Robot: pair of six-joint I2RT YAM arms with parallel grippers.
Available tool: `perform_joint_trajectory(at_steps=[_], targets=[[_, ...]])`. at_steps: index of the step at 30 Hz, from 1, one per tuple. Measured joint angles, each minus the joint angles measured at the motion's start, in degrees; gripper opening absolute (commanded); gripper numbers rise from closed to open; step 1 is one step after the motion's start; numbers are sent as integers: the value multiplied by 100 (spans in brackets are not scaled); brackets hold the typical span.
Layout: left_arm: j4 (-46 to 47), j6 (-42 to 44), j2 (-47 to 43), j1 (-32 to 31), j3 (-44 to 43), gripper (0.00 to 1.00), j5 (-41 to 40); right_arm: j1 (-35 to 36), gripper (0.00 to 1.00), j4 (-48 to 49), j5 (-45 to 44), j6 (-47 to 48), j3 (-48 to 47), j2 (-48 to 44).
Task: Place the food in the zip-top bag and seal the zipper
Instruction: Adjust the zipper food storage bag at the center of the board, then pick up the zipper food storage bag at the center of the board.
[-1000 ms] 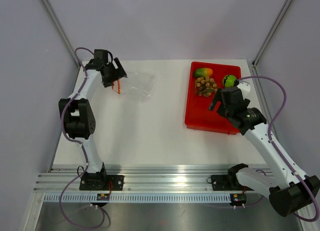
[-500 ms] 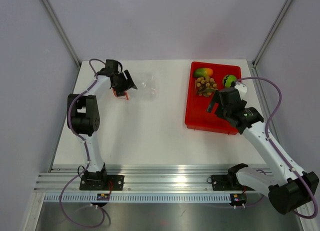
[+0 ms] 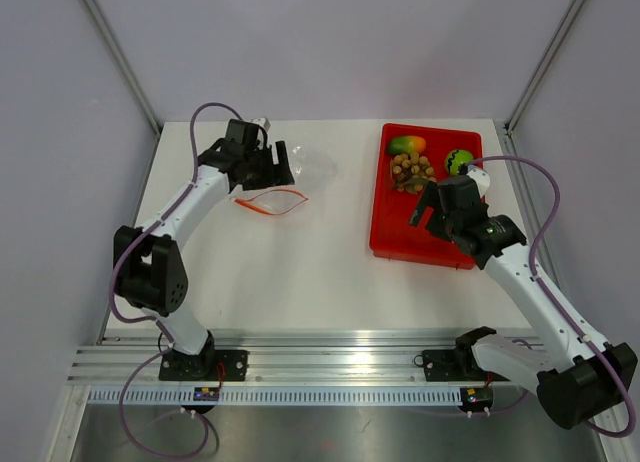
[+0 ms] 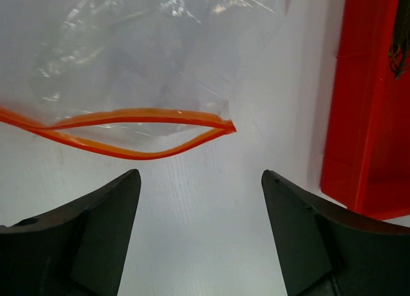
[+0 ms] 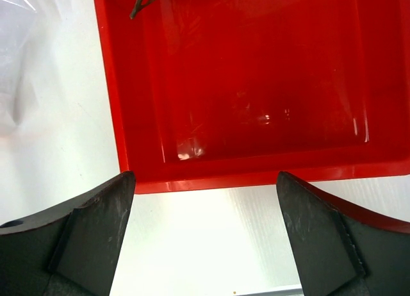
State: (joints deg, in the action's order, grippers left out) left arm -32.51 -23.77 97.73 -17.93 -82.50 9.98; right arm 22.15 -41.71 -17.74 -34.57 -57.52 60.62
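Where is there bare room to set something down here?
Bare table between the zip-top bag and the red tray, and across the whole near side to the rail. The tray's near half is also bare. Crowded: its far end, holding the food.

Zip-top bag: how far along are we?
Done: bag lies with its zipper gaping open. In hand: nothing; left gripper open near the mouth, right gripper open over the red tray. Left: mango, tan balls, green fruit sit in the tray; bagging and sealing remain.
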Motion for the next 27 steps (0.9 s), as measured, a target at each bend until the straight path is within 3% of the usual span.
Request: perform_joint_trajectory(at_steps=[3,5,8,13,17,27], targets=[[-107,496,-243,50,4,79,-557,52,99,20,76,-52,7,0],[-85,850,-291,31,63,72,-1012,105,100,39,98,-101,26,2],[188,1547,-380,-66,481,70,-1425,146,99,44,140,-155,52,20],[962,3086,-815,-254,1829,67,-1628,192,99,50,197,-195,57,48],[1613,4022,-944,-262,2435,67,-1534,192,99,61,197,-195,57,94],[2479,4715,125,-144,1904,60,-1235,199,99,76,225,-192,59,245]])
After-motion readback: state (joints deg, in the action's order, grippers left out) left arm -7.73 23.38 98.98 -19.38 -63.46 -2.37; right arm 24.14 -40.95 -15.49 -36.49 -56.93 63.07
